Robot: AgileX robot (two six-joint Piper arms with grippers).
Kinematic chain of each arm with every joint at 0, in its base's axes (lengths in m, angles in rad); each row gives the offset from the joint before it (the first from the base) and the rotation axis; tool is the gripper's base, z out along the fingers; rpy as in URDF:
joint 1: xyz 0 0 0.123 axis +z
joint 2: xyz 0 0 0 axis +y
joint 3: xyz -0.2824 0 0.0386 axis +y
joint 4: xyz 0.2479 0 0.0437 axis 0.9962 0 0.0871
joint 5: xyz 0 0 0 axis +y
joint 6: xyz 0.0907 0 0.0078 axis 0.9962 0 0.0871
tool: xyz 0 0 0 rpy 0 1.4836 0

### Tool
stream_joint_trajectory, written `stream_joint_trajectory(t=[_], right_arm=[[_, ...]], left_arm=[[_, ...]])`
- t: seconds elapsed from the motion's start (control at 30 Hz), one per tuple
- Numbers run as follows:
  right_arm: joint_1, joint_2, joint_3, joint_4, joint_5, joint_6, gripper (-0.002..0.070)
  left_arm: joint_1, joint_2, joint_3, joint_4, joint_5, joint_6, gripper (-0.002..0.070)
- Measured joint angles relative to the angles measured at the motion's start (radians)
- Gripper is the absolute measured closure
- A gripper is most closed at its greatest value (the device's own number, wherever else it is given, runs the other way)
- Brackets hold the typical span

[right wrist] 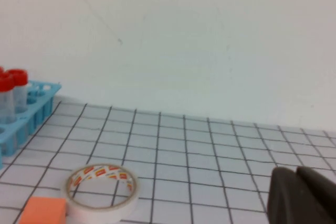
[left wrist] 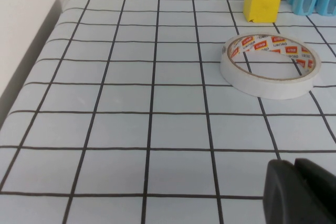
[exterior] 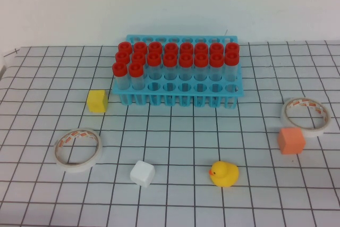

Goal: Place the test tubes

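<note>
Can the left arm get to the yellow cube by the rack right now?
Probably yes. The left gripper, shut, hovers on the table's left side; only the tape roll lies between it and the yellow cube, low enough to pass over. The right gripper, shut, is on the right, out of the way.

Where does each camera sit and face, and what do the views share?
High: raised on the robot's side, looking down at the table and blue rack; no arm shows.
Left wrist: low over the table's left, facing the left tape roll and yellow block; shut left tool in front.
Right wrist: low on the right, facing the wall, right tape roll and orange block; shut right tool in front.
Shared: all see the rack.
</note>
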Motion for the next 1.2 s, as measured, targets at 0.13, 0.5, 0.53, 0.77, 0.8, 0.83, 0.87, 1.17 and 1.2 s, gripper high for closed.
stream_joint_trajectory(t=[0.13, 0.5, 0.53, 0.77, 0.8, 0.83, 0.87, 1.17, 1.2], right_arm=[[0.003, -0.036, 0.000, 0.020, 0.016, -0.016, 0.0678], [-0.013, -0.188, 0.000, 0.947, 0.138, -0.994, 0.0678], [-0.013, -0.192, 0.000, 1.072, 0.176, -1.120, 0.0678], [-0.013, -0.259, 0.000, 1.505, 0.461, -1.557, 0.0678], [-0.016, -0.267, 0.000, 1.525, 0.466, -1.585, 0.0678], [-0.020, -0.272, 0.000, 1.543, 0.470, -1.612, 0.0678], [-0.031, -0.277, 0.000, 1.562, 0.472, -1.641, 0.0678], [-0.146, -0.279, 0.155, 1.784, 0.289, -1.871, 0.0678], [-0.148, -0.279, 0.165, 1.784, 0.277, -1.867, 0.0678]], left_arm=[[0.000, 0.000, 0.000, 0.000, 0.000, 0.000, 0.0676], [0.000, 0.000, 0.000, 0.000, 0.000, 0.000, 0.0676], [0.000, 0.000, 0.000, 0.000, 0.000, 0.000, 0.0676], [0.000, 0.000, 0.000, 0.000, 0.000, 0.000, 0.0676], [0.000, 0.000, 0.000, 0.000, 0.000, 0.000, 0.0676], [0.000, 0.000, 0.000, 0.000, 0.000, 0.000, 0.0676], [0.000, 0.000, 0.000, 0.000, 0.000, 0.000, 0.0676], [0.000, 0.000, 0.000, 0.000, 0.000, 0.000, 0.0676], [0.000, 0.000, 0.000, 0.000, 0.000, 0.000, 0.0676]])
